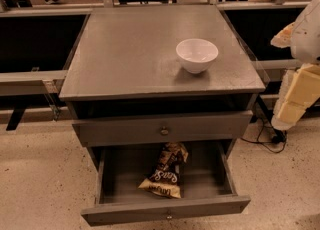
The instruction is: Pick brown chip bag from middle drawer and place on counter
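Observation:
The brown chip bag (pixel 165 170) lies inside the pulled-out middle drawer (pixel 165 209), near its middle, with its tan end toward the front. The upper knobbed drawer front (pixel 162 129) is nearly closed above it. The counter (pixel 135 49) is the grey cabinet top and carries a white bowl (pixel 196 55) at its right. My gripper (pixel 296 99) hangs at the right edge of the view, beside the cabinet's right side, higher than the cabinet top and well away from the bag.
A speckled beige floor (pixel 40 174) surrounds the cabinet. A black cable (pixel 265 134) lies on the floor at the right, below my arm. Metal railings (pixel 30 76) and dark openings stand behind the cabinet, with chair legs farther back.

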Available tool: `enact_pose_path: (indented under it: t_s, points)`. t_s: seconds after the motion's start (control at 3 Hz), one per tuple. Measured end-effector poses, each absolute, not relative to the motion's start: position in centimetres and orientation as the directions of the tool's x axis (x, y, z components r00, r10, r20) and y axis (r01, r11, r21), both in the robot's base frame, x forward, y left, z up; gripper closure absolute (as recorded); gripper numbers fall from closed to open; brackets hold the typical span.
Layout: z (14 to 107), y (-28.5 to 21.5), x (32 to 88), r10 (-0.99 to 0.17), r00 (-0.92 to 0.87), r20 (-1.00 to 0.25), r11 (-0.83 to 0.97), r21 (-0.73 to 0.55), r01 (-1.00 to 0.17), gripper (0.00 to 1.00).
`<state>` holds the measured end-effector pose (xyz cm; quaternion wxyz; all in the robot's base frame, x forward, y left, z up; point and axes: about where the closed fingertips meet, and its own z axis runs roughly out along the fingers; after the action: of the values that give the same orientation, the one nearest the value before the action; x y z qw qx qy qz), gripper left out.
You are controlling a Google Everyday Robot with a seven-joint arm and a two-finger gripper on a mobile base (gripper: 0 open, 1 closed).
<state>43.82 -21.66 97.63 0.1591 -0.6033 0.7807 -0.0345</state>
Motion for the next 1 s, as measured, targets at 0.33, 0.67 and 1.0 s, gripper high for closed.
enact_pose_path:
  t_s: [0.33,0.67,1.0]
  points:
    - [97.6,-21.6,43.8,-0.953,-0.221,-0.207,0.270,-0.246,-0.931,0.00]
    - [93.9,-19.1,43.6,-0.940,-0.228,-0.253,0.276,-0.172,-0.946,0.00]
    - [89.0,-13.0,42.8,-0.906,-0.284,-0.314,0.336,-0.125,-0.933,0.00]
